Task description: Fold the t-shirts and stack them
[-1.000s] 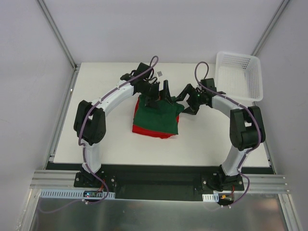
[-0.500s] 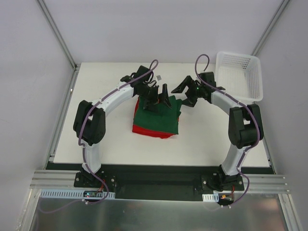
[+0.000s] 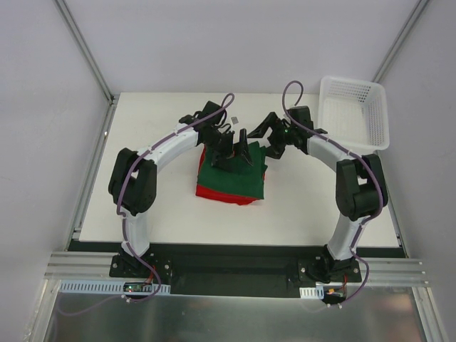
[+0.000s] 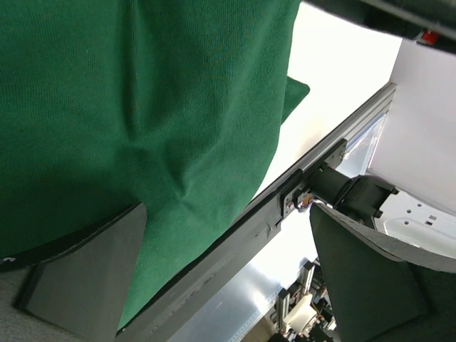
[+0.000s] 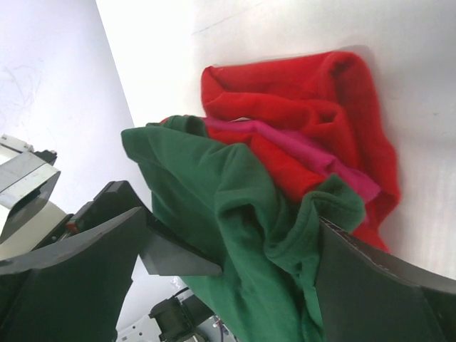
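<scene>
You are looking down on a green t-shirt (image 3: 232,176) lying atop a red t-shirt (image 3: 217,193) mid-table (image 3: 164,206). Your left tool (image 3: 235,148) is poising over its far edge and your right tool (image 3: 269,139) beside its far-right corner, both spread wide. A white basket (image 3: 354,112) is sitting far right.

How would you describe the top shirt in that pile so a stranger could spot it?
Find the white table and look just beyond its middle, where a small pile of cloth lies. The green t-shirt is the top layer, covering most of the pile; the red shirt shows only at its edges.
</scene>
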